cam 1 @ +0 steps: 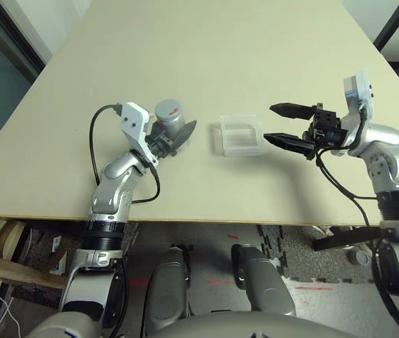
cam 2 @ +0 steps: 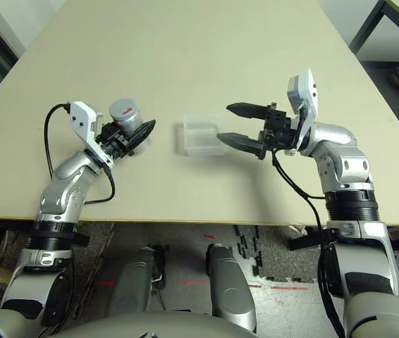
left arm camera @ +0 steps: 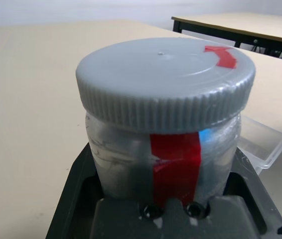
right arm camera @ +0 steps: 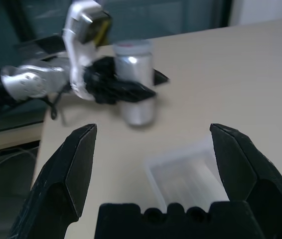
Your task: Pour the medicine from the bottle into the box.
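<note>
Pale beige tabletop (cam 1: 206, 63) is seen running back to a wall, with a dark-framed second table (left arm camera: 240, 25) off to one side. Near the front edge the left gripper (cam 1: 175, 139) is clamped shut on the bottle (cam 1: 169, 118), which is held upright and appears lifted off the surface; a grey ribbed cap (left arm camera: 166, 82) crossed by red tape is seated on its mouth. The box (cam 1: 242, 136) is set on the table between the two arms, just beside the bottle and apart from it, and it looks empty, though clear plastic makes that hard to confirm. The right gripper (cam 1: 289, 125) is held level at the right side of the box with its fingers spread wide and nothing between them. The medicine cannot be seen; it is presumably inside the bottle. The main risk is judged to be the cap: no pour can be made until it is removed, and if it is twisted by the right gripper while the left grip is only on the smooth wall, the bottle may spin or slip. Once it is opened, a steep tilt could send the small pills over the low walls of the box, and the light box could be nudged by the open fingers close beside it.
</note>
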You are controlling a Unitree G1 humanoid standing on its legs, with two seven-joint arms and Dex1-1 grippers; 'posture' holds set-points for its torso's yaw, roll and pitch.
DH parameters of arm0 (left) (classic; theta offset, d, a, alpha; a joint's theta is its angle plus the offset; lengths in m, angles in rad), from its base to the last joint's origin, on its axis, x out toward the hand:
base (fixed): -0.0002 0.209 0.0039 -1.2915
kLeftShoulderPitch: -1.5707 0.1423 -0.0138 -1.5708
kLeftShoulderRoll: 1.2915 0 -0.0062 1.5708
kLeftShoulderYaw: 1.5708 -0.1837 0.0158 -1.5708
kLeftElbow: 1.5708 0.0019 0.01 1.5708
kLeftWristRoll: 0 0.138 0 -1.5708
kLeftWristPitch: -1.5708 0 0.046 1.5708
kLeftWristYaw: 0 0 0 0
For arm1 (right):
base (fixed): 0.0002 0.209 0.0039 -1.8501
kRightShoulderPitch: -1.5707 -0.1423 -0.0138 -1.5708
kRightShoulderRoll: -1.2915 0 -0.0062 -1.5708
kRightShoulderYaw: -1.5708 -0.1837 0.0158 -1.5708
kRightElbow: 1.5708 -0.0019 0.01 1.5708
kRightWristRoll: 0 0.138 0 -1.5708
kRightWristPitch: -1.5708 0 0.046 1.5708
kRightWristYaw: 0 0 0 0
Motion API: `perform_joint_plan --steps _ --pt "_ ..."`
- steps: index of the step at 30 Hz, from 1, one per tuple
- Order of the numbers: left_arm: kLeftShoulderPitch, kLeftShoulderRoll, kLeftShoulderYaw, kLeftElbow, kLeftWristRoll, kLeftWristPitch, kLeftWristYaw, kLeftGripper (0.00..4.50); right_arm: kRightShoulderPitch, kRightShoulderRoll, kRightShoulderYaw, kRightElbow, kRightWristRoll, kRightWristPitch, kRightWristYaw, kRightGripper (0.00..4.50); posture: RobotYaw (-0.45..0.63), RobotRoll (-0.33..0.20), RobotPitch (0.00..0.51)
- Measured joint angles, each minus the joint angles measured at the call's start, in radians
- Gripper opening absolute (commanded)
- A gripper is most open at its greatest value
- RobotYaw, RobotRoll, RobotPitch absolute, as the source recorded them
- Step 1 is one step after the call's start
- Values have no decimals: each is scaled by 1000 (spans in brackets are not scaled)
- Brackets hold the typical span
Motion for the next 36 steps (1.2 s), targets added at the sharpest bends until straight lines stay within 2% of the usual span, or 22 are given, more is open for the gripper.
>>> perform_joint_plan --steps 7,12,23,36 --pt "-54 -13 -14 79 13 -48 -21 2629 -53 46 51 -24 1 36 -3 4500 -163 0 153" --pt "-76 -24 -22 101 20 -65 -38 2629 -101 90 94 -2 -42 24 -28 4500 -162 0 154" --pt "-84 -23 -48 111 24 -63 -61 2629 -210 214 125 201 -158 -87 -115 4500 -160 0 163" --pt "-134 -21 -60 132 33 -50 -81 2629 -284 318 140 322 -210 -160 -135 4500 -168 0 167"
